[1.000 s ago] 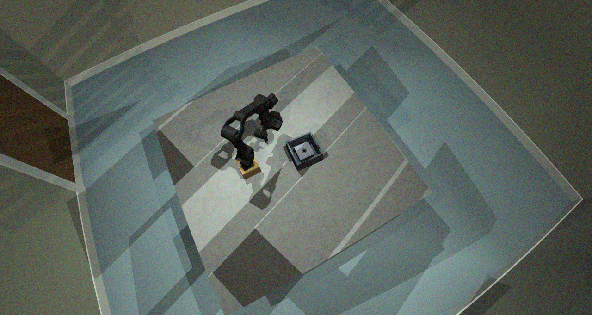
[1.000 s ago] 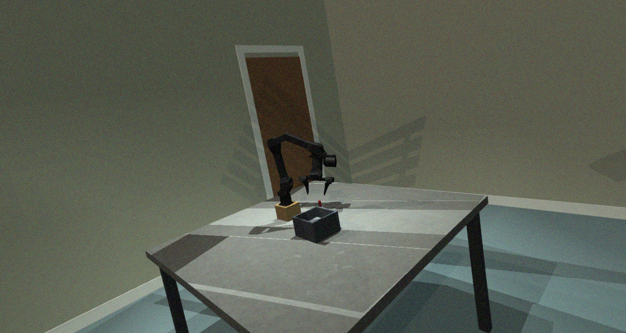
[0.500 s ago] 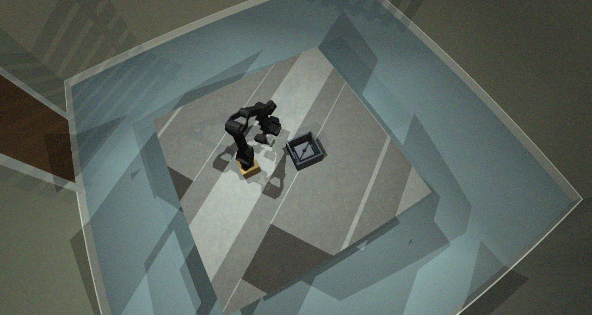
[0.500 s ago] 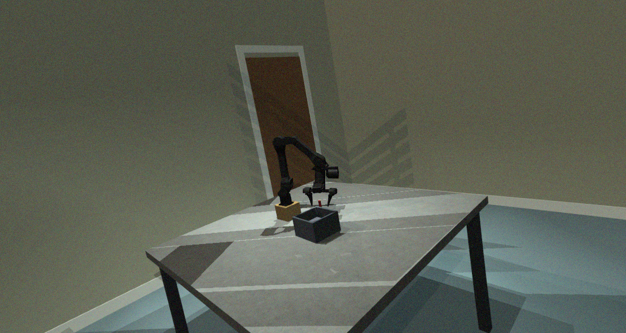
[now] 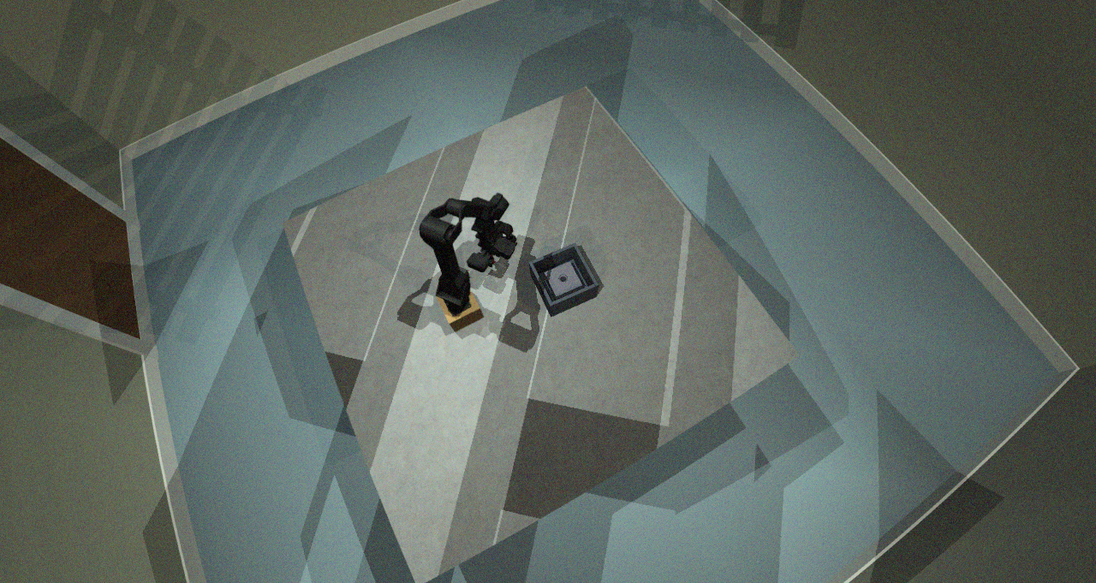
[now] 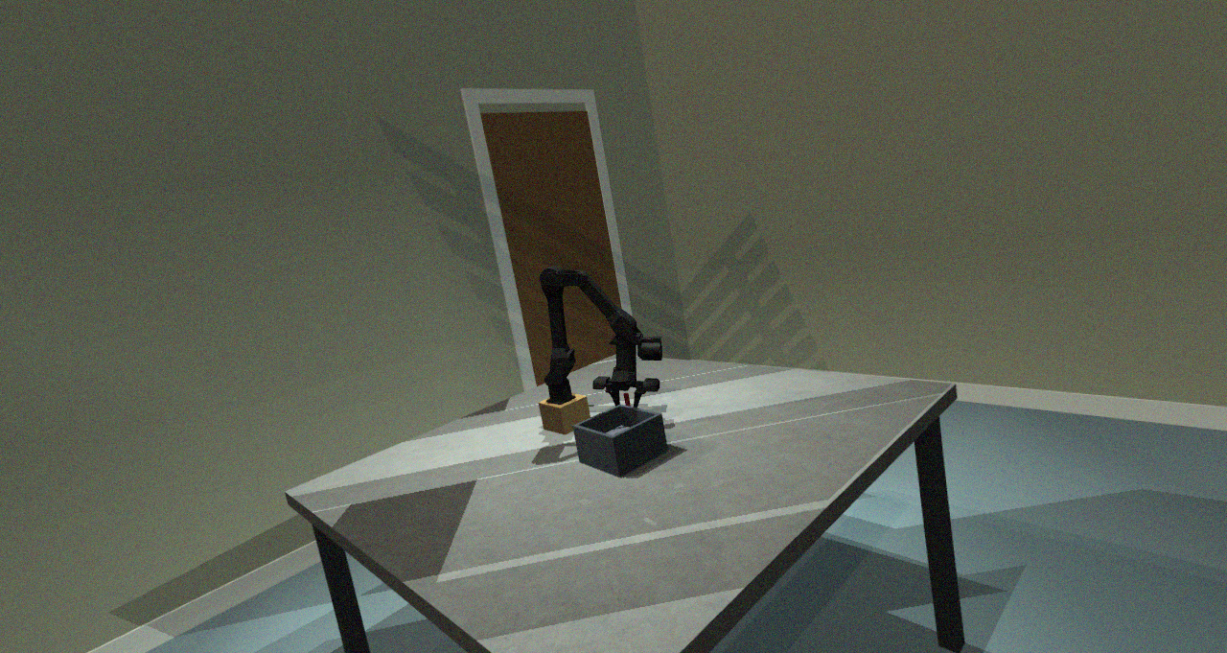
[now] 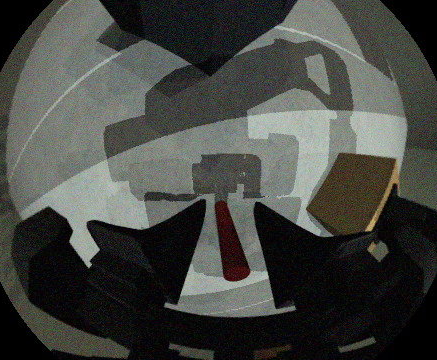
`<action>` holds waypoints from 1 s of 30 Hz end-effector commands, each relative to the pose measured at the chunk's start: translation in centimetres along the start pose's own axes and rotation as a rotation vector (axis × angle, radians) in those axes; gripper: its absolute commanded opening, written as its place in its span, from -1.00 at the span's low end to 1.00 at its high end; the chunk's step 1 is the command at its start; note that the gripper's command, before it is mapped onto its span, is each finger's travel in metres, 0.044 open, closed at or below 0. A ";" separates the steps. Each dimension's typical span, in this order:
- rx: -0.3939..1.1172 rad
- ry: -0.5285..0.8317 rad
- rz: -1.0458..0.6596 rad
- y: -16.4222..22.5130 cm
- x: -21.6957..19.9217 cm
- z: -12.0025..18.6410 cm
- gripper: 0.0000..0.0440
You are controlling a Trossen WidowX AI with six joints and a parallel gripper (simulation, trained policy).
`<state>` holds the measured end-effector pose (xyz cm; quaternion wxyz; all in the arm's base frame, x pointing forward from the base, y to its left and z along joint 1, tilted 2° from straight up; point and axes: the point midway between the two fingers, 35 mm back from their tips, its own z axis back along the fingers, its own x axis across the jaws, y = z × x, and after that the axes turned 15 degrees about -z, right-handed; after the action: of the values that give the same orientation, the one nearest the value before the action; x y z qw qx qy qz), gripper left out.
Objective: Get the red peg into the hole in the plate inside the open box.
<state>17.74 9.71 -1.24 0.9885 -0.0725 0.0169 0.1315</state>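
The red peg stands about upright on the table behind the box, as seen in the exterior view. My gripper points down around it, with its fingers partly closed. In the wrist view the peg is between the fingers, with a gap on each side, so nothing is gripped. The top view shows the peg and fingertips hidden under the arm. The dark open box stands beside the gripper. The pale plate with its hole lies in its bottom, with no peg in it.
The arm's base sits on a tan block, at the right in the wrist view. The box's raised walls stand close to the gripper. Arm shadows and light bands cross the grey table.
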 end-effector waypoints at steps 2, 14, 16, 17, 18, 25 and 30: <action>0.033 0.022 0.016 0.3 -0.2 -0.1 -0.53; 0.000 -0.029 0.077 -1.3 0.6 2.0 -1.00; -0.015 -0.040 0.093 -1.7 0.7 2.6 -1.00; -0.022 -0.046 0.100 -1.9 0.7 2.9 -1.00; -0.029 -0.052 0.108 -2.1 0.8 3.2 -1.00; -0.081 -0.092 0.158 -3.9 1.7 5.7 -1.00; -0.111 -0.116 0.177 -5.2 2.4 7.5 -1.00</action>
<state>20.86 6.77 5.62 0.9690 -0.1114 -0.0282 0.2186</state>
